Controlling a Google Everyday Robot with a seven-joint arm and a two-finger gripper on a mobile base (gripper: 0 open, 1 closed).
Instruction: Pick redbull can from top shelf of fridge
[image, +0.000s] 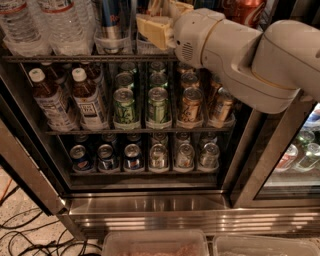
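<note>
The redbull can (113, 19), slim and blue-and-silver, stands in a clear guide on the top shelf (75, 58) of the fridge (150, 206), at the top edge of the view. My gripper (159, 20), with cream-coloured pads, reaches in over the top shelf just right of the can, on the end of the big white arm (240, 55). Part of the gripper and the can's top are cut off by the view's edge. Whether the gripper touches the can cannot be told.
Water bottles (60, 25) stand left of the can and a red Coca-Cola can (246, 10) stands to the right. Lower racks hold tea bottles (87, 97), green cans (125, 105) and several more cans. The open door frame (27, 172), floor cables (30, 235) and plastic bins (155, 243) lie below.
</note>
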